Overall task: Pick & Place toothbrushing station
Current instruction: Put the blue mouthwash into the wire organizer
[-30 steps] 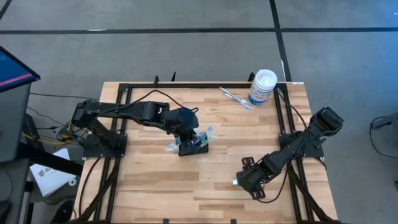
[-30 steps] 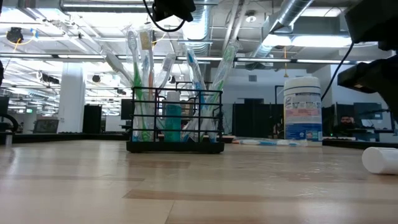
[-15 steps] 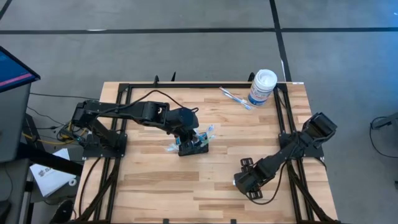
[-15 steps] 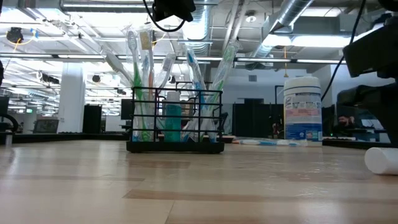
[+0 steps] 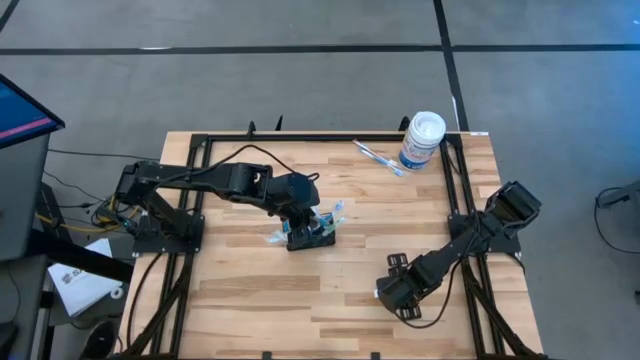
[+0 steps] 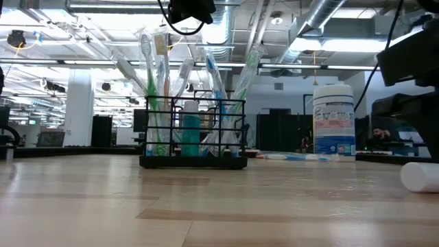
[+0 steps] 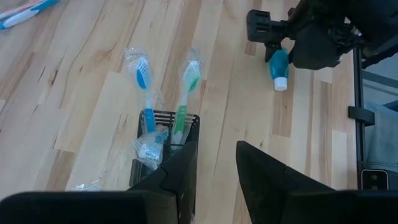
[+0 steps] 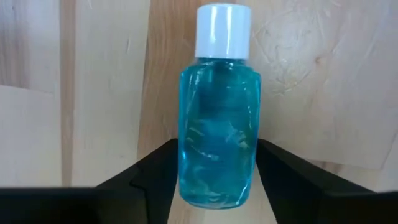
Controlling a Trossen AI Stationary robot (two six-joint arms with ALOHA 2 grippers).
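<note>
While the toothbrushing station (image 5: 309,236) stands upright near the middle of the desk (image 5: 240,290), somewhat toward the left side, the left end effector (image 5: 300,222) sits right above it, fingers (image 7: 177,180) parted w/ a clear gap and holding nothing; both finger tips are well above the mesh rim. Station is black wire mesh w/ compartments, carrying wrapped toothbrushes (image 6: 154,75) that stick up and lean outward, plus a small teal item inside. Judgement: light, stiff frame, but top-heavy w/ the brushes, so tipping or spilling is a risk if jerked; thin wires give little pad area, so best hold is across a rim wall or divider, low as possible, clear of the brush handles. Right end effector (image 5: 385,293) is low near the front right corner, jaws spread either side of a small blue bottle (image 8: 217,124) w/ white cap lying on the desk; not clamped yet, as far as visible. White canister (image 5: 421,140) stands at the back right corner, a loose brush (image 5: 378,157) beside it.
</note>
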